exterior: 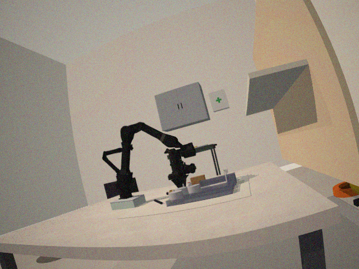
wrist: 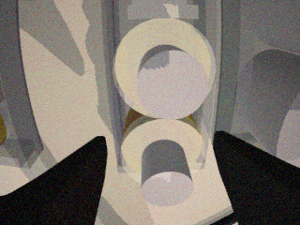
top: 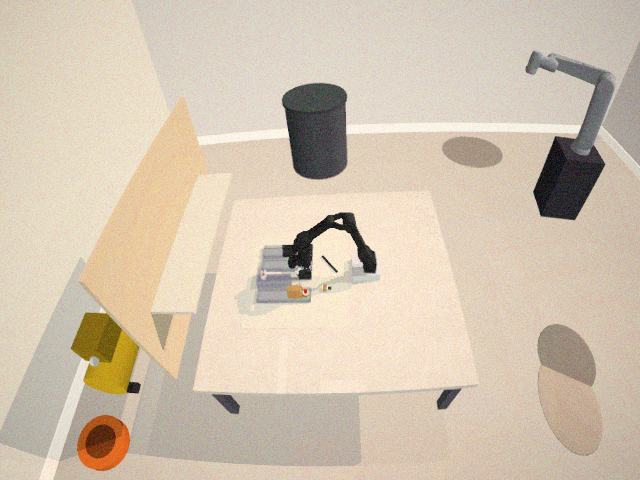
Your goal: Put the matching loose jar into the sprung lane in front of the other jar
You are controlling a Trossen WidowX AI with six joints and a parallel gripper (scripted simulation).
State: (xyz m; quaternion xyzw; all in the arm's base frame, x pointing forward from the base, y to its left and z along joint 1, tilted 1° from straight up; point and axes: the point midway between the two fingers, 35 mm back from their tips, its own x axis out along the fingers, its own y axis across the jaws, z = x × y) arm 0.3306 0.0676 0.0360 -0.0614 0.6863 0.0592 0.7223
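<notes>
In the wrist view, my gripper [wrist: 160,142] [top: 305,272] [exterior: 181,185] is open, with a finger on each side of the front jar and a gap on both sides. This front jar [wrist: 131,148] has a cream top with a grey knob and an amber body. Directly behind it, the matching rear jar [wrist: 127,67] stands in the same lane, its top overlapping the front one in view. Lane walls [wrist: 112,94] run along both jars. A pale plate [wrist: 141,11] shows behind the rear jar. The low front stop and the jar bases are hidden.
The lane rack [top: 268,296] [exterior: 202,195] has neighbouring lanes on both sides. An orange-brown block [top: 294,291] [exterior: 198,179] is at the near lane, beside a red-topped item [top: 305,292]. A small orange-and-black item [top: 325,287] and a black stick [top: 329,264] [exterior: 158,201] lie on the table.
</notes>
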